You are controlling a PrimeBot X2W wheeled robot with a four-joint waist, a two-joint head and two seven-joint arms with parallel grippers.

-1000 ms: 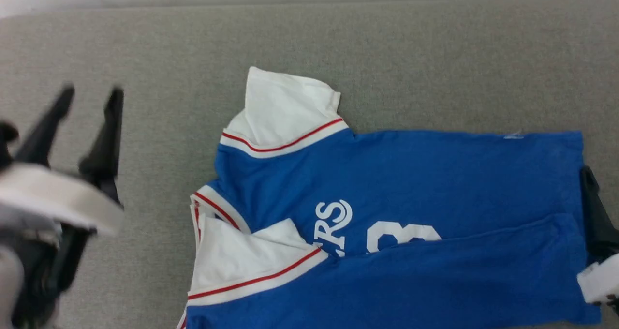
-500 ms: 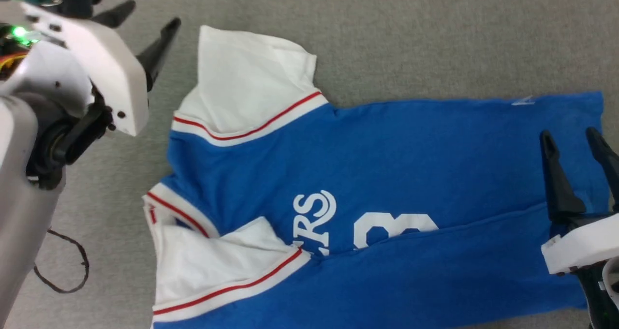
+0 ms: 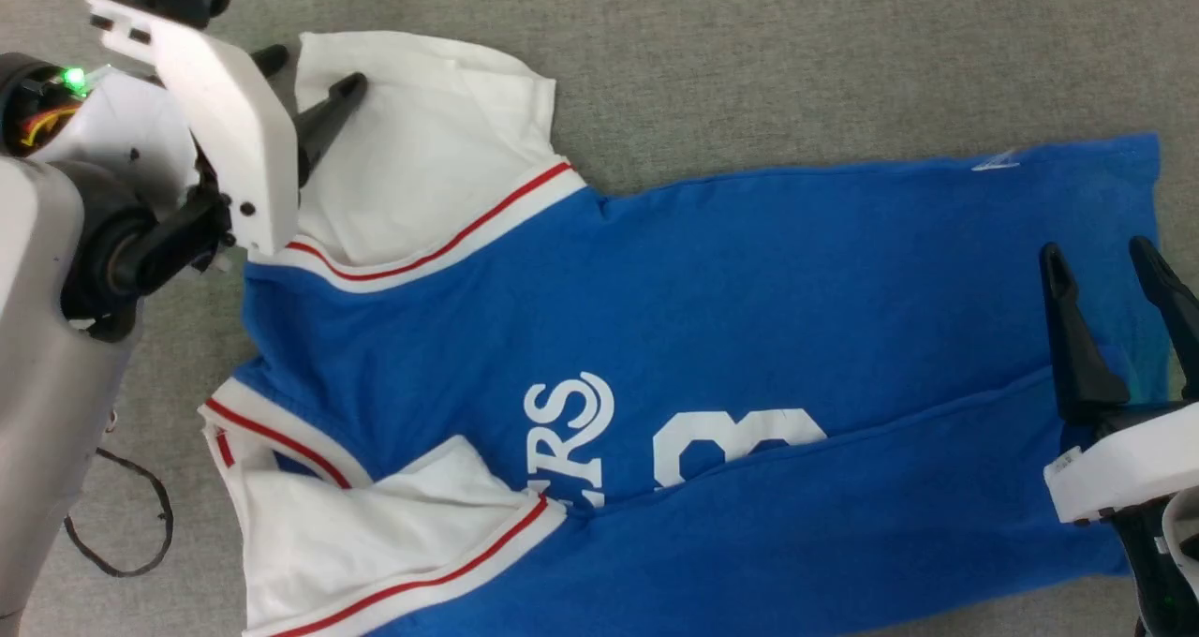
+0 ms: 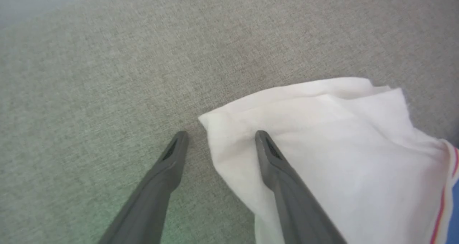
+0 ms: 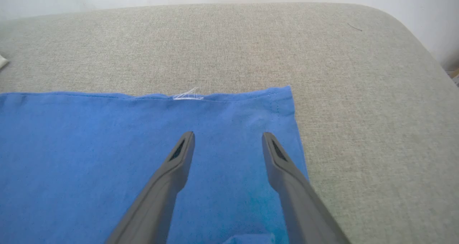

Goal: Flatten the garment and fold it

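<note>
The garment (image 3: 749, 272), a royal-blue T-shirt, lies crosswise on the grey surface, collar to the left and hem to the right. Its near long side is folded over the body, half covering the white lettering and number. The far white sleeve (image 3: 421, 131) lies spread out; the near sleeve (image 3: 375, 534) is turned in over the chest. My left gripper (image 3: 314, 70) is open, straddling the far sleeve's outer corner (image 4: 322, 129): one finger over the cloth, the other over the bare surface. My right gripper (image 3: 1096, 248) hangs open over the blue hem corner (image 5: 143, 147), holding nothing.
A grey fabric surface (image 3: 796, 47) carries the shirt, and its rounded far corner (image 5: 394, 25) meets a white wall. A thin black cord (image 3: 131, 515) loops on the surface by my left arm. A small white thread (image 5: 186, 95) sits at the side seam.
The head camera has dipped and closed in. My left gripper swung from beside the shirt to the far sleeve's corner. My right gripper came in over the hem. The shirt keeps its shape.
</note>
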